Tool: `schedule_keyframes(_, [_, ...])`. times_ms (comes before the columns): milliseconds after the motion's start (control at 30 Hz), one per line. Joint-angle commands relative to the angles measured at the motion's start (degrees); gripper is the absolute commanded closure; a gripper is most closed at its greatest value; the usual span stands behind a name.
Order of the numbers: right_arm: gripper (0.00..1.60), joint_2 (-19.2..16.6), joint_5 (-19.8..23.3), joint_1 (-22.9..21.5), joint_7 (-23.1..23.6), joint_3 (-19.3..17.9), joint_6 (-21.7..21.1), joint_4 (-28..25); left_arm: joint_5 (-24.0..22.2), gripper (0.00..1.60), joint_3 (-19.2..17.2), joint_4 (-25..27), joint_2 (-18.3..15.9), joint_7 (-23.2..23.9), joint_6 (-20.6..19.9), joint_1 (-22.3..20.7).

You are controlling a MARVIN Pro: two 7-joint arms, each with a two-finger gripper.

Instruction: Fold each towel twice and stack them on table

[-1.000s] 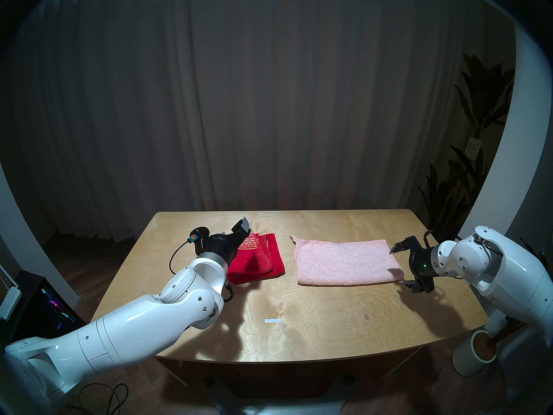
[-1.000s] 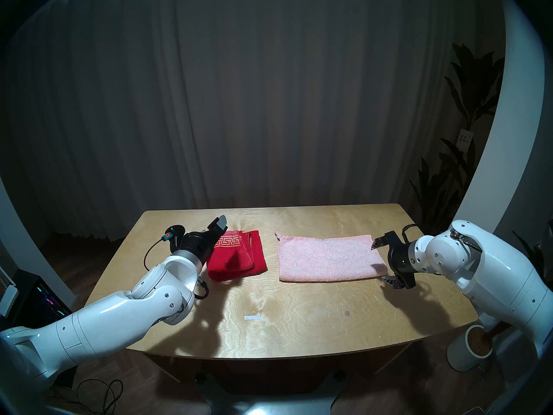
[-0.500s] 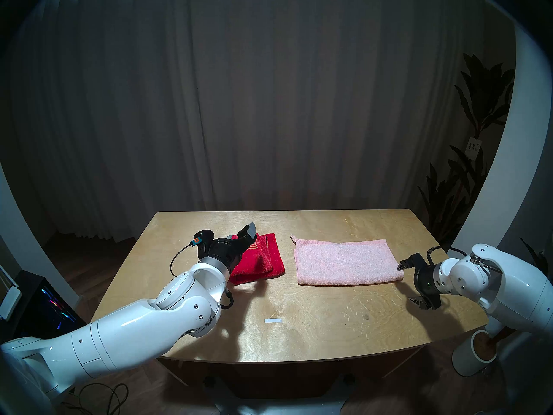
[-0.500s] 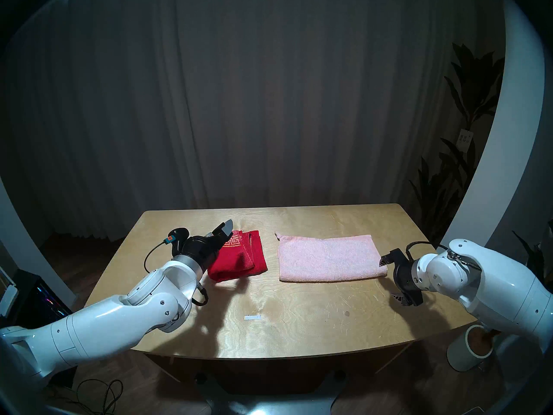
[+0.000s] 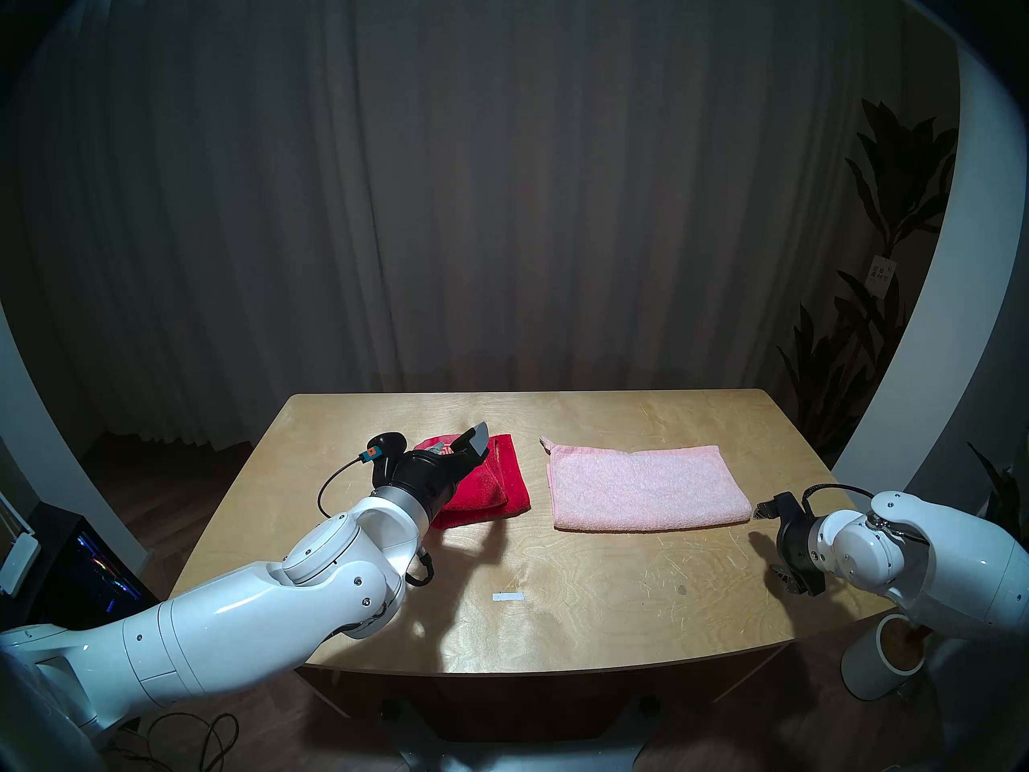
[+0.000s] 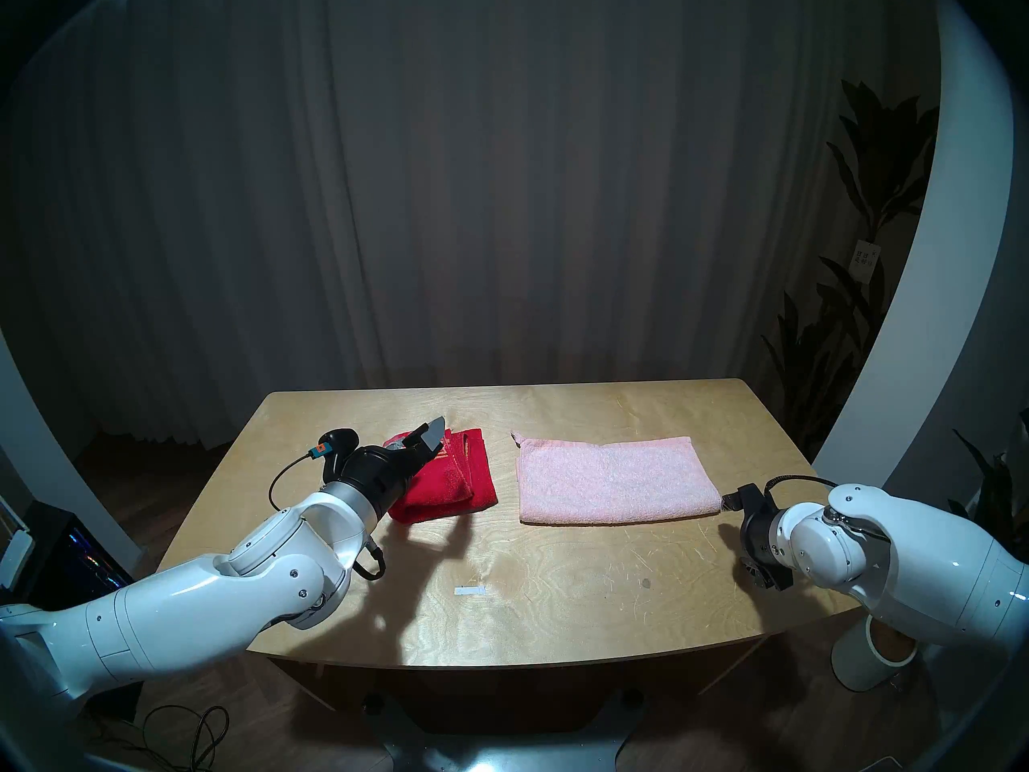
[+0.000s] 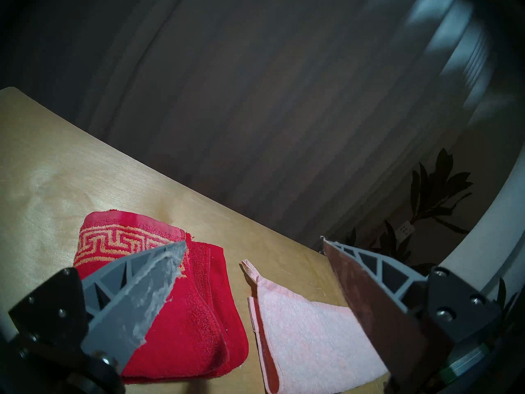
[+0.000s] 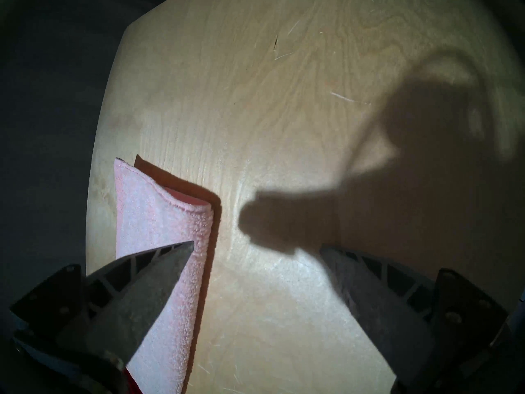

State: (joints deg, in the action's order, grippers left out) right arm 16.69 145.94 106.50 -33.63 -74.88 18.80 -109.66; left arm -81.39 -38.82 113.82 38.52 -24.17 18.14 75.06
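The red towel (image 5: 495, 489) lies folded small on the table (image 5: 612, 598), left of centre, its gold key border showing in the left wrist view (image 7: 113, 244). My left gripper (image 5: 459, 445) hovers open over its far left part with nothing between the fingers (image 7: 252, 242). The pale pink towel (image 5: 646, 489) lies to the right as a long folded rectangle, its loop at the far left corner. My right gripper (image 5: 771, 542) stands open just off the towel's near right corner, empty; the right wrist view (image 8: 255, 245) shows that end of the pink towel (image 8: 159, 214) beside one finger.
A small white strip (image 5: 508, 596) lies on the table near the front middle. A white cylinder (image 5: 880, 665) stands on the floor by the table's right front corner. A plant (image 5: 868, 308) is at the back right, a dark curtain behind.
My left gripper has slid rightward over the red towel, hiding its key border in the head views. The right gripper has drawn back towards me, off the pink towel's right edge. Both stayed open.
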Motion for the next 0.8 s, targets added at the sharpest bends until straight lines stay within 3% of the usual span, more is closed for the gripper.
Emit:
schedule_keyframes(0, [0.0,0.18,-1.53,5.2,5.14,-0.15,5.17,-1.0,-0.53,0.0,-0.29,1.76,-1.08,2.23,-0.07,0.18])
schedule_keyframes(300, [0.0,1.5,-4.05,9.47,14.16,-1.47,12.92,-2.76,-1.88,0.0,0.03,2.86,-1.94,4.96,-1.03,0.57])
schedule_keyframes(600, [0.0,6.24,-7.83,13.85,22.82,-5.29,20.81,-4.3,-4.54,0.0,-0.57,2.96,-2.24,7.07,-0.78,0.71])
schedule_keyframes(767, [0.0,9.27,-7.37,17.43,27.66,-7.73,20.58,-5.69,-6.43,0.0,-2.09,1.45,-2.04,4.79,1.96,1.07])
